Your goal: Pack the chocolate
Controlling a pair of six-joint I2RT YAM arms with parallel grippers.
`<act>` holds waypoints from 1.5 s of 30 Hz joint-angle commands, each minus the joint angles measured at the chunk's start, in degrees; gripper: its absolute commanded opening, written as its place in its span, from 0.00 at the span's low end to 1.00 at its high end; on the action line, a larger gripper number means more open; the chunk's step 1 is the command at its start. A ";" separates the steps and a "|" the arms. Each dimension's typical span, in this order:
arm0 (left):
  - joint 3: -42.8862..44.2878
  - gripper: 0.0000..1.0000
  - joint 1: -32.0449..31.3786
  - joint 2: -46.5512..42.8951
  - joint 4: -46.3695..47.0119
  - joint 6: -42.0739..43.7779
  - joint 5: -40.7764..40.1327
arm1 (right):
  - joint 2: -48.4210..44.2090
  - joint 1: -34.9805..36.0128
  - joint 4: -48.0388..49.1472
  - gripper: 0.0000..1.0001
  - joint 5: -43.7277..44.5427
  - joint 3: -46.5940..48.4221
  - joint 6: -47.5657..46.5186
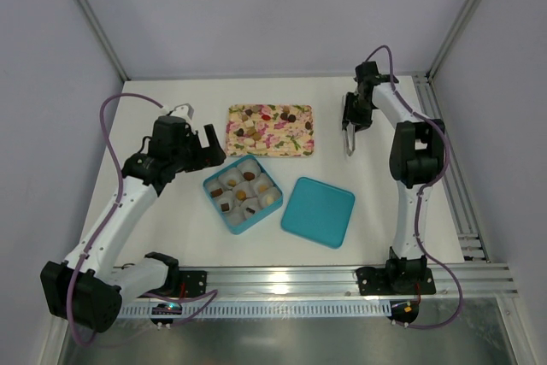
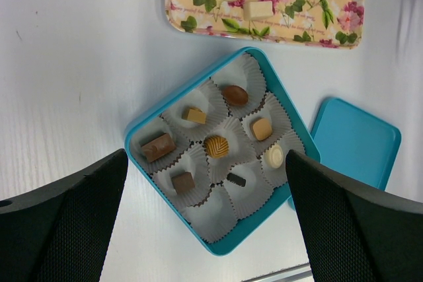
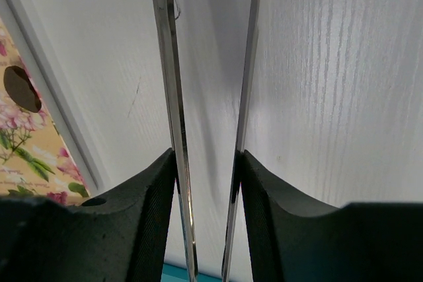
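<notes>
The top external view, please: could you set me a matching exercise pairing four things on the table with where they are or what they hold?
Things:
1 floral tray
2 teal box
3 teal lid
4 right gripper

Descriptions:
A lies flat on the table, right of the box
B carries loose chocolates, on the far side
C hangs beside the tray's right end, gripping tongs
D holds white paper cups, most of them filled

Pairs: 1-B; 2-D; 3-A; 4-C

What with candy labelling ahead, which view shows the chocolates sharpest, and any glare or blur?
Left wrist: chocolates in the box sharp, evenly lit; own fingers dark. Top external: they look tiny; glare on the metal strip. Right wrist: shiny tongs, soft tray corner.
</notes>
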 commanded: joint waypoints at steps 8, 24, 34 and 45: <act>-0.06 1.00 -0.23 0.23 0.96 -0.03 1.14 | 2.31 0.26 -3.35 0.48 1.64 0.26 -2.35; -0.23 1.00 -0.76 1.28 1.23 -0.03 2.28 | 1.08 0.18 -1.42 0.69 0.24 -3.79 -2.61; -0.24 1.00 -1.47 2.43 1.23 0.32 1.41 | -6.12 0.18 4.38 0.82 1.82 -7.03 1.51; 0.91 1.00 -1.82 3.39 1.23 1.55 2.19 | -18.60 0.18 11.66 0.86 4.37 -15.10 5.21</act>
